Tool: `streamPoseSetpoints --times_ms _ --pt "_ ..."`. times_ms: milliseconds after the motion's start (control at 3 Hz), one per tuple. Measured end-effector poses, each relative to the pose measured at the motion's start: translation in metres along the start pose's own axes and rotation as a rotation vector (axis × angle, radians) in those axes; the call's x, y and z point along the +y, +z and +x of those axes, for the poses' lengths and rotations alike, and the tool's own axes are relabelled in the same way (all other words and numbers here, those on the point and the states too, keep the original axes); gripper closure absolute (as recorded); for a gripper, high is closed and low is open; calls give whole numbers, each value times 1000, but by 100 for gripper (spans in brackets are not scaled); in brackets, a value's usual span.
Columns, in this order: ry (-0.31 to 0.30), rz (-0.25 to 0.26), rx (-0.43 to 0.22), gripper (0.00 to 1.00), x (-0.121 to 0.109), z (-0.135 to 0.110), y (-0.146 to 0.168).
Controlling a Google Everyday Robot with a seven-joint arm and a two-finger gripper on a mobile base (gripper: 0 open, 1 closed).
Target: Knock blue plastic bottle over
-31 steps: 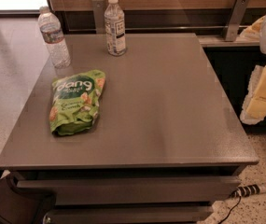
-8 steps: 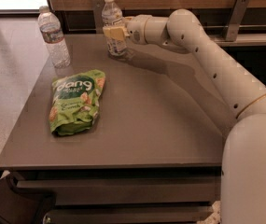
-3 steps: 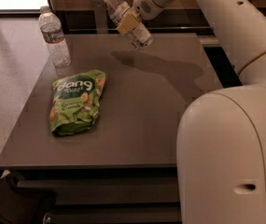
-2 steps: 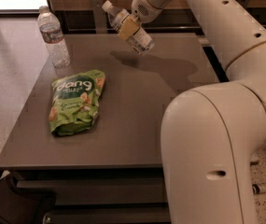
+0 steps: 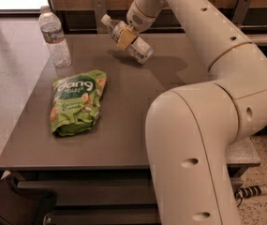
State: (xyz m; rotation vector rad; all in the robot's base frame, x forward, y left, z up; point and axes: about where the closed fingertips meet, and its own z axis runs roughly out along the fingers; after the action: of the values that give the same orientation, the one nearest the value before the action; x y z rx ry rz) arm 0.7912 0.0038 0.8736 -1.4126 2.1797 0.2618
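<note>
I'm seeing the gripper [image 5: 125, 37] clenching the blue plastic bottle [image 5: 139, 50], tilting above the gray table [image 5: 170, 78]; ribbed bottle [image 5: 55, 37] standing upright, green snack bag [image 5: 77, 102] lying flat.

The blue plastic bottle [image 5: 141, 50] is clear, smooth plastic with a white cap. The hand [image 5: 125, 37], up over the far side of the counter [image 5: 137, 121], clasps it with dull tan pads. The arm [image 5: 208, 125] wears a smooth cream plastic shell with a soft sheen. The counter is grey and matt. The snack bag [image 5: 77, 102] is glossy, crinkled green film, and the ribbed bottle [image 5: 55, 39] is clear plastic
</note>
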Motion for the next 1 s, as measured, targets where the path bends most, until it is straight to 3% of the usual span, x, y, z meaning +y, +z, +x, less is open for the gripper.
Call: streamPoseSetpoints --times_ms 333,667,1000 --pt "5 -42 -15 100 0 4 32" --pt "6 -54 -18 98 0 4 38" --pt "5 -59 -15 75 2 4 42"
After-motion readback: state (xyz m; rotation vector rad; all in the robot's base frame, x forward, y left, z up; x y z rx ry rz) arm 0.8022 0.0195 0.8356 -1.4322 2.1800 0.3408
